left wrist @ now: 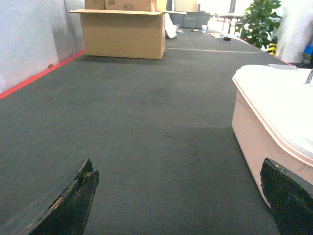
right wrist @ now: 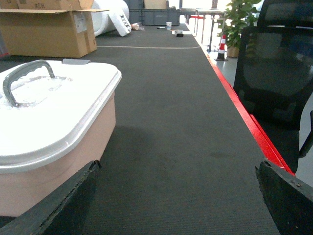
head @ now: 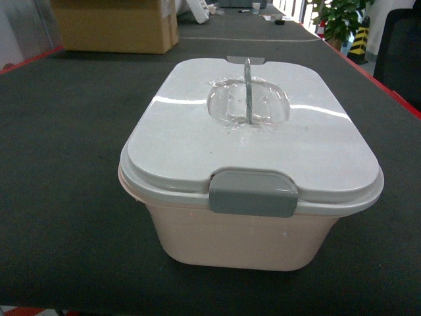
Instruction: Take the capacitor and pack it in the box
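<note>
The pale pink box (head: 237, 240) stands in the middle of the dark table, its white lid (head: 263, 141) closed, the grey front latch (head: 253, 192) down and the grey handle (head: 248, 89) upright. No capacitor shows in any view. Neither gripper appears in the head view. In the left wrist view my left gripper (left wrist: 178, 188) is open over bare mat, with the box (left wrist: 254, 142) to its right. The right wrist view has my right gripper (right wrist: 178, 188) open over bare mat, the box (right wrist: 54, 161) on its left, its handle (right wrist: 24, 78) raised.
A brown cardboard carton (head: 118, 26) stands at the far left of the table (head: 59, 151). A red strip (right wrist: 254, 132) marks the table's right edge, with a black mesh chair (right wrist: 276, 73) beyond it. A potted plant (head: 342, 20) and small items lie far back.
</note>
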